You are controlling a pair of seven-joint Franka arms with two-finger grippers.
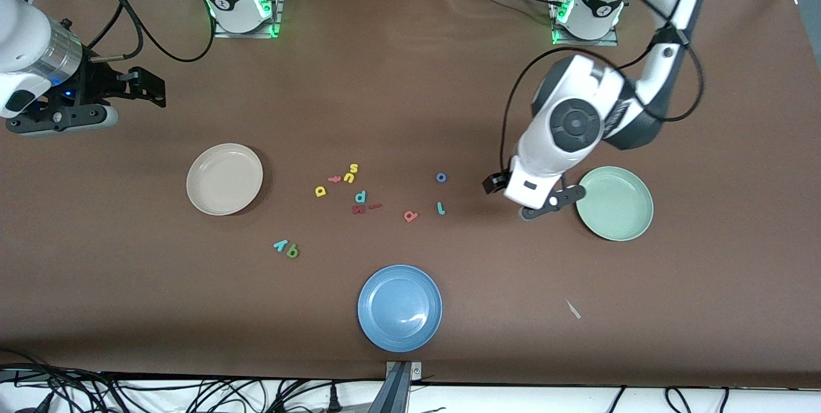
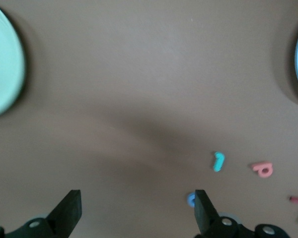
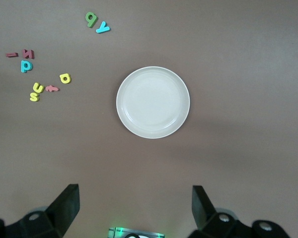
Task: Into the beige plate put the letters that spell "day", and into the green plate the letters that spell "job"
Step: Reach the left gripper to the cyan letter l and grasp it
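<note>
Jaws released on both arms, nothing held. Left gripper is moving well above bare counter between the green plate and the "job" letters; its wrist view shows both fingers spread wide with the blue "o" peeking out beside one fingertip, so it looks lined up for that letter first (judgement, the wrist picture is smeared so hard to be sure). Right gripper waits, spread wide, over the counter at the right arm's end, up at about 11 o'clock from the beige plate.

Both plates empty; task not started.

"job" set: the "o" sits at 12 o'clock from the teal "j", green "b" at about 8 o'clock from the "j". The "o" and "j" lie near the green plate, at its 9 o'clock, which suits the left arm.

"day" set: yellow "a" at about 3 o'clock from the beige plate; teal "y", touching the green "b" or nearly so, at about 5 o'clock from that plate. Right arm's side, sensible split.

Letters clustered mid-counter: yellow "s", pink "t", teal "d", dark red "m". Blue plate at 6 o'clock of the cluster, unused.
</note>
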